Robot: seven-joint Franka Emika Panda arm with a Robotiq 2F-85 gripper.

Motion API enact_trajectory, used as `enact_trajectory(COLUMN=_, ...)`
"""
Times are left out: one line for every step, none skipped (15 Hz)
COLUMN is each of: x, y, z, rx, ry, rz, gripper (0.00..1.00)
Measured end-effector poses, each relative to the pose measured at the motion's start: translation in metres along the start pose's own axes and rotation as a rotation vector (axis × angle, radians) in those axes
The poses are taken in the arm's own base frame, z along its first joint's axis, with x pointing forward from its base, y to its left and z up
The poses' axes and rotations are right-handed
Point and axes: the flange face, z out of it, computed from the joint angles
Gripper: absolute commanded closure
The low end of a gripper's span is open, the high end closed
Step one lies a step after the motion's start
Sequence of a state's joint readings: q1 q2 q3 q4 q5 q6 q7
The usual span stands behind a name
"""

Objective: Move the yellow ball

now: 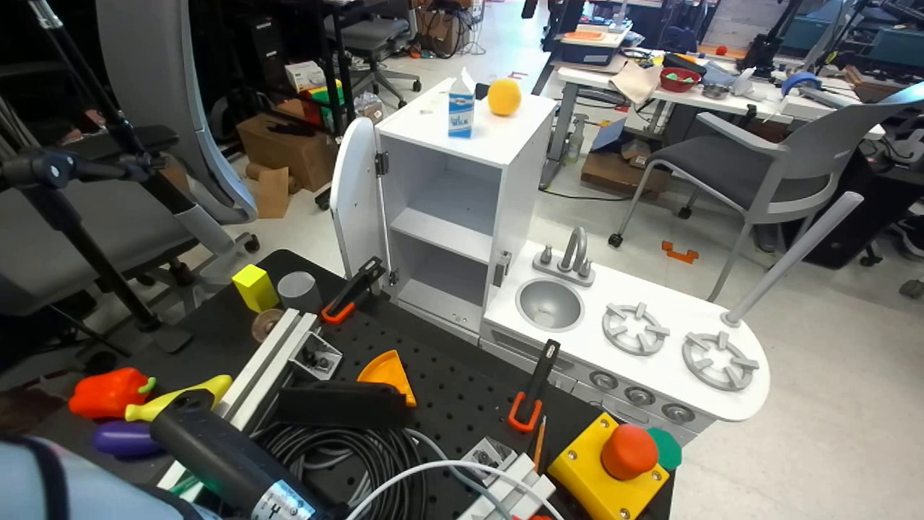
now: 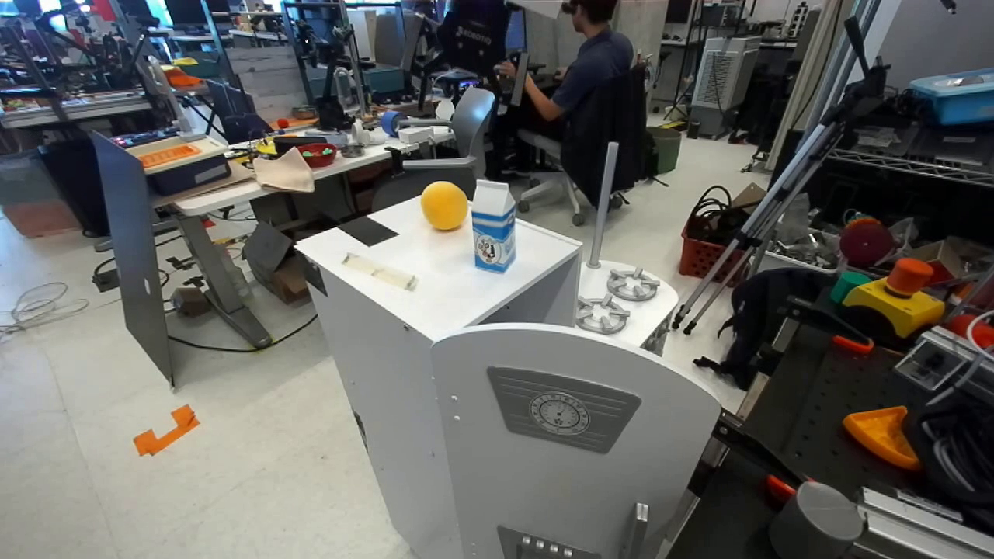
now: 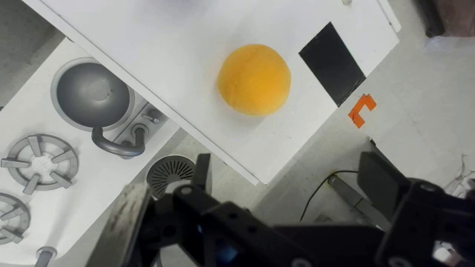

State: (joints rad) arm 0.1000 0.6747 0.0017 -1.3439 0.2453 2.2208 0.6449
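Note:
The yellow ball rests on the white top of the toy kitchen cabinet, beside a blue-and-white milk carton, in both exterior views. It also shows in the wrist view, above and beyond the fingertips. My gripper is open there, fingers wide apart with nothing between them. The ball lies outside the jaws and untouched. In an exterior view the black gripper hangs high above the far corner of the cabinet, well above the ball.
The milk carton stands upright close to the ball. The cabinet has its door open. A lower counter with a sink, a faucet, burners and an upright pole adjoins it.

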Motion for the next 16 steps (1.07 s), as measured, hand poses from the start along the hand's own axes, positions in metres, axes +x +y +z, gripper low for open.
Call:
enact_trajectory(x=0.003, y=-0.001, z=0.012, rx=-0.013, ry=0.002, rz=0.015, gripper=0.00)
enact_trajectory(x=0.006, y=-0.002, z=0.024, rx=-0.027, ry=0.004, rz=0.026, gripper=0.00)
enact_trajectory(x=0.007, y=-0.004, z=0.035, rx=-0.040, ry=0.004, rz=0.035, gripper=0.00)
enact_trajectory(x=0.006, y=-0.005, z=0.045, rx=-0.054, ry=-0.001, rz=0.042, gripper=0.00)
enact_trajectory(x=0.005, y=-0.007, z=0.052, rx=-0.066, ry=-0.007, rz=0.047, gripper=0.00)
enact_trajectory(x=0.004, y=-0.009, z=0.058, rx=-0.078, ry=-0.014, rz=0.050, gripper=0.00)
enact_trajectory(x=0.001, y=-0.012, z=0.061, rx=-0.088, ry=-0.020, rz=0.051, gripper=0.00)
enact_trajectory(x=-0.002, y=-0.014, z=0.064, rx=-0.099, ry=-0.033, rz=0.049, gripper=0.00)
enact_trajectory(x=-0.007, y=-0.017, z=0.064, rx=-0.109, ry=-0.047, rz=0.045, gripper=0.00)
enact_trajectory(x=-0.011, y=-0.021, z=0.063, rx=-0.118, ry=-0.061, rz=0.038, gripper=0.00)
enact_trajectory(x=-0.015, y=-0.024, z=0.062, rx=-0.123, ry=-0.071, rz=0.032, gripper=0.00)
enact_trajectory(x=-0.019, y=-0.027, z=0.061, rx=-0.128, ry=-0.081, rz=0.026, gripper=0.00)
enact_trajectory(x=-0.022, y=-0.030, z=0.059, rx=-0.133, ry=-0.093, rz=0.021, gripper=0.00)
enact_trajectory(x=-0.025, y=-0.033, z=0.057, rx=-0.137, ry=-0.107, rz=0.017, gripper=0.00)
enact_trajectory(x=-0.028, y=-0.035, z=0.055, rx=-0.142, ry=-0.118, rz=0.014, gripper=0.00)
enact_trajectory(x=-0.030, y=-0.036, z=0.055, rx=-0.147, ry=-0.126, rz=0.011, gripper=0.00)
